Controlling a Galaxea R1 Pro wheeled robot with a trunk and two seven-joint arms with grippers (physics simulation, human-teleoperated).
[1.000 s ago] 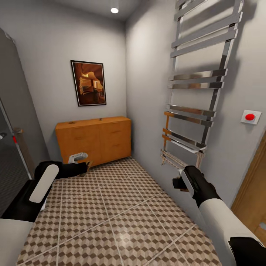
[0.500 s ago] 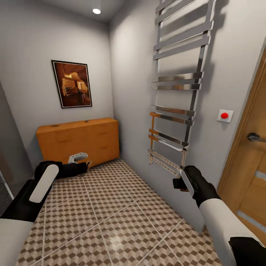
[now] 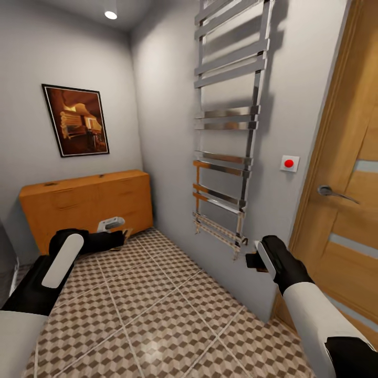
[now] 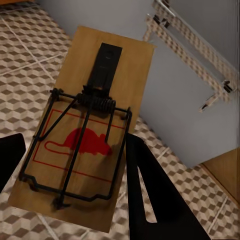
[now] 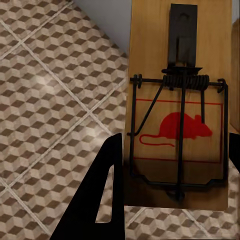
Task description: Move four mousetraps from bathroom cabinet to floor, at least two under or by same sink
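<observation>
View swung right; each hand (image 3: pixel 119 234) grips a mousetrap (image 4: pixel 85 130).

No legible text or numbers anywhere

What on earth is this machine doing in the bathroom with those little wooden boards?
The robot is carrying two mousetraps, one in each tool. Its left tool holds one mousetrap and its right tool holds another mousetrap, both above the patterned bathroom floor. The orange-brown cabinet stands against the far wall, a chrome towel rail hangs on the side wall, and a wooden door is at the right.
</observation>
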